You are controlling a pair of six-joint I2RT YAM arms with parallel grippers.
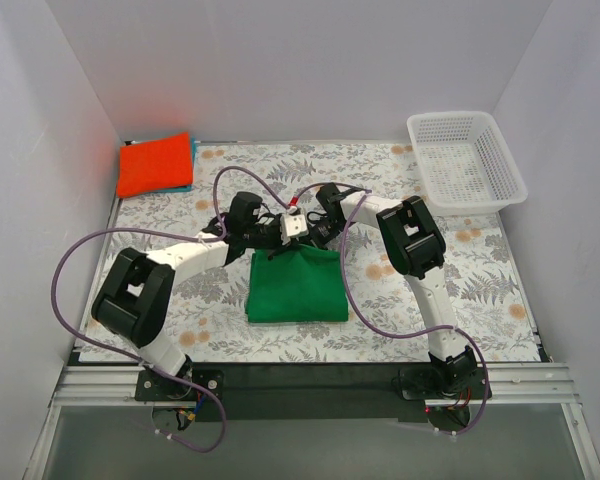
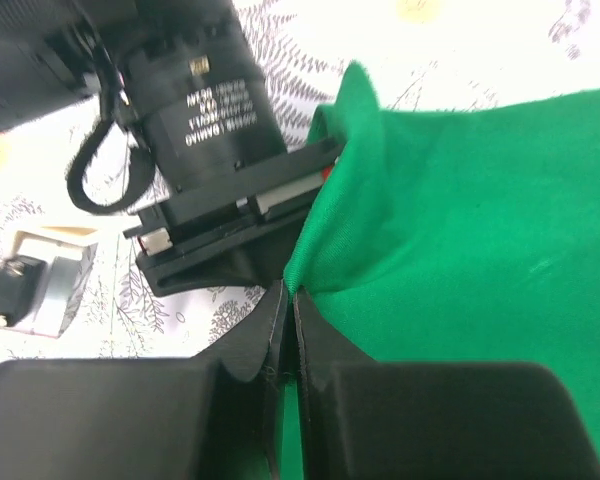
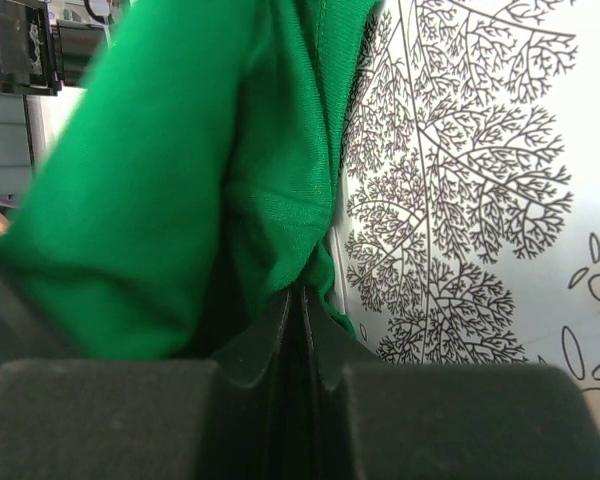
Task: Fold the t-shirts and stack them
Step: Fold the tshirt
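A bright green t-shirt lies folded into a rectangle in the middle of the table. Both grippers meet at its far edge. My left gripper is shut on that edge, with green cloth pinched at its tips. My right gripper is shut on the same edge close beside it, a fold of the green shirt bunched between its tips. An orange-red t-shirt lies folded at the back left on top of a blue one, of which only a strip shows.
A white mesh basket stands at the back right corner. The table wears a leaf-patterned cloth. White walls close in the left, back and right sides. The right arm's wrist fills the upper left of the left wrist view.
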